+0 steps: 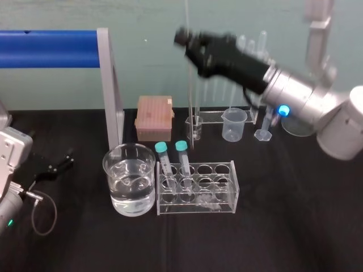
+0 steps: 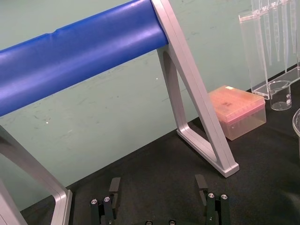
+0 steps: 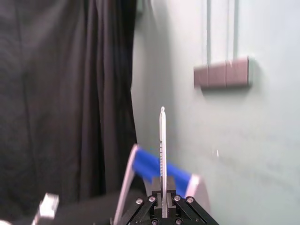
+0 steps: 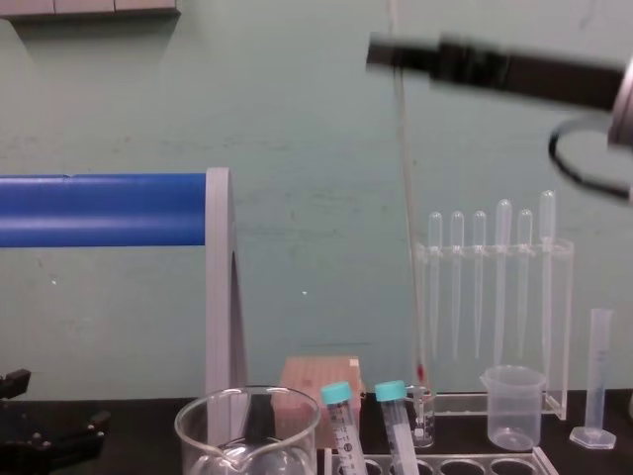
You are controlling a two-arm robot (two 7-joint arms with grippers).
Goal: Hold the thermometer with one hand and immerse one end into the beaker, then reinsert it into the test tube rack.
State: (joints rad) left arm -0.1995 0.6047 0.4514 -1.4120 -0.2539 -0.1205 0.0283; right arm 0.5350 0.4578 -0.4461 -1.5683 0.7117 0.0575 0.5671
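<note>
My right gripper (image 1: 181,37) hangs high over the back of the table, shut on the thermometer (image 1: 188,85), a long thin clear rod held nearly upright. In the chest view the thermometer (image 4: 407,228) runs down from the right gripper (image 4: 381,49), and its red-tipped lower end hangs just above a small glass vessel behind the rack. The right wrist view shows the thermometer (image 3: 162,140) pinched between the fingers (image 3: 170,187). The beaker (image 1: 129,178), part full of water, stands left of the test tube rack (image 1: 195,208), which bears two teal-capped tubes (image 1: 181,158). My left gripper (image 2: 158,187) rests open at the table's left.
A blue bar on a grey frame (image 1: 110,85) stands at the back left. A pink box (image 1: 153,117), a small plastic beaker (image 1: 234,123), a graduated cylinder (image 1: 264,127) and a clear pipette stand (image 4: 495,297) line the back.
</note>
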